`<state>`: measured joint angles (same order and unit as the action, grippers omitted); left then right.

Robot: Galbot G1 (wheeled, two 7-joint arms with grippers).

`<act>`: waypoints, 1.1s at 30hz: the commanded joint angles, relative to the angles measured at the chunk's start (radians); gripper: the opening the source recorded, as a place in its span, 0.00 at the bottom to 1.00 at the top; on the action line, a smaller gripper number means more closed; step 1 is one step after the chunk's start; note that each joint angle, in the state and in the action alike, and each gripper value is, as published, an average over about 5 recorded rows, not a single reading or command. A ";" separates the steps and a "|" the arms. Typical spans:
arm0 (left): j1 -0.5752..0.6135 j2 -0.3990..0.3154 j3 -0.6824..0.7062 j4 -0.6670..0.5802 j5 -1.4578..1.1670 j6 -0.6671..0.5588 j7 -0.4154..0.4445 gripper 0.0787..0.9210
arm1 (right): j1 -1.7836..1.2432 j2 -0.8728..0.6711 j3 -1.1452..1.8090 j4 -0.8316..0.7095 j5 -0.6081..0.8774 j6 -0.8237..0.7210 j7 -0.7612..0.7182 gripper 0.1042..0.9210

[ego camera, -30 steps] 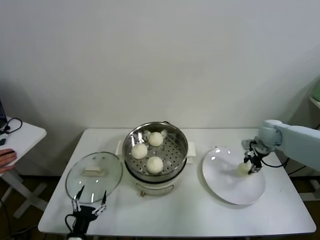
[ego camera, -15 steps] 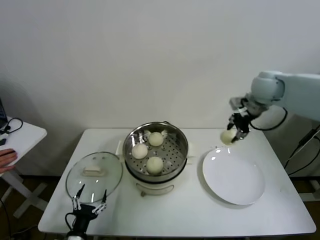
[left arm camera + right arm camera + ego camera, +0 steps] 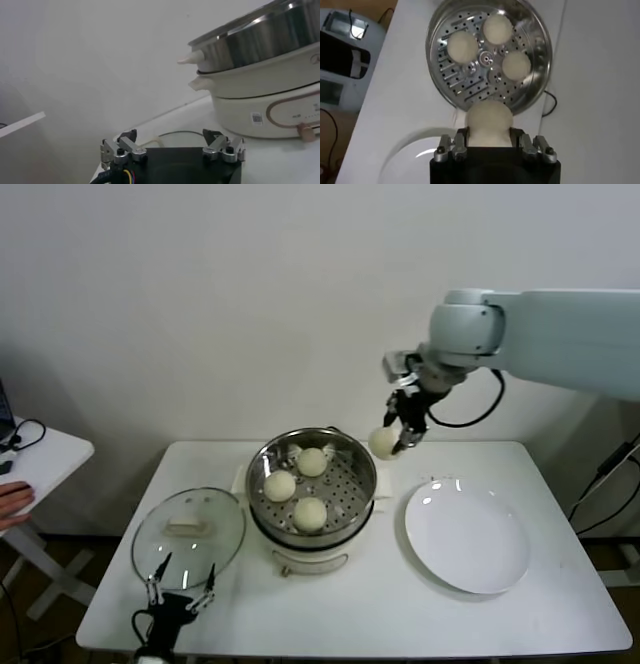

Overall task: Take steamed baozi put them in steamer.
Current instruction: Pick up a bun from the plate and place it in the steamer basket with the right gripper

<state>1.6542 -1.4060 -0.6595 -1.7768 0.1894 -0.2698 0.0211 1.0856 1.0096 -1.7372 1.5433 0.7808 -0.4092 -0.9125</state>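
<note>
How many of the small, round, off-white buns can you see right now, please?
4. Three lie on the perforated tray of the shiny stainless-steel steamer. The fourth is held in the right claw, above the steamer's right rim.

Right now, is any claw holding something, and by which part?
The right claw holds one steamed baozi by its two opposite sides. The left claw holds nothing.

Robot lab or test room set up as a mock kitchen: plain white wall [image 3: 200, 304], white folding desk [image 3: 350, 604] with electric steamer [image 3: 312, 484], glass lid [image 3: 188, 536], white plate [image 3: 467, 536]; loose cables on a side desk [image 3: 40, 454] at left.
</note>
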 commanded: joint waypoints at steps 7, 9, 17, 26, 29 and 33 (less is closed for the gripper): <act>-0.004 -0.001 -0.008 0.008 0.001 -0.003 -0.001 0.88 | -0.311 0.164 0.106 -0.125 -0.122 -0.057 0.096 0.56; -0.003 0.000 -0.012 0.007 0.000 -0.004 -0.001 0.88 | -0.334 0.170 0.110 -0.142 -0.141 -0.054 0.096 0.56; -0.006 0.000 -0.021 0.009 -0.004 -0.004 -0.002 0.88 | -0.403 0.173 0.131 -0.161 -0.179 -0.049 0.103 0.56; -0.006 0.000 -0.025 0.006 -0.004 -0.003 -0.002 0.88 | -0.430 0.173 0.141 -0.177 -0.237 -0.030 0.103 0.56; -0.005 0.001 -0.026 0.005 -0.004 -0.002 -0.002 0.88 | -0.437 0.173 0.148 -0.183 -0.245 -0.028 0.114 0.56; -0.005 0.002 -0.030 0.002 -0.005 -0.002 -0.002 0.88 | -0.440 0.167 0.160 -0.188 -0.243 -0.019 0.129 0.61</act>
<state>1.6487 -1.4059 -0.6880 -1.7730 0.1852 -0.2727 0.0192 0.6801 1.1721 -1.5930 1.3727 0.5720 -0.4370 -0.8013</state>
